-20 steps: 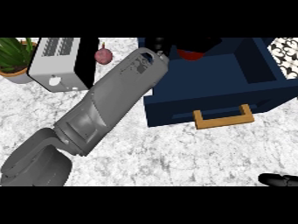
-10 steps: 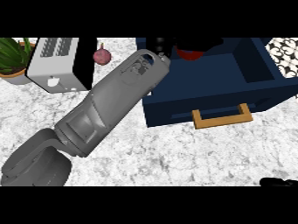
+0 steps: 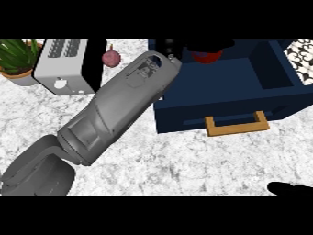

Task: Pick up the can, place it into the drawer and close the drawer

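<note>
White-grey marbled counter [image 3: 186, 160], spanning most of the head view. At far left, potted plant [image 3: 13, 57] in a terracotta pot, standing on the counter. Just right of it, silver toaster [image 3: 64, 66], two slots on top. Right of the toaster, near the far edge, small purplish round item [image 3: 110, 58], identity unclear. At right, dark blue open drawer [image 3: 240, 96] with tan handle [image 3: 237, 124], overhanging the surface.

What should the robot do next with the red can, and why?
Probably lower the left hand a little and let go. That hand is curled round the red can over the open blue drawer, so the can looks ready to go inside. The drawer cannot be pushed shut by its handle until the can is released.
</note>
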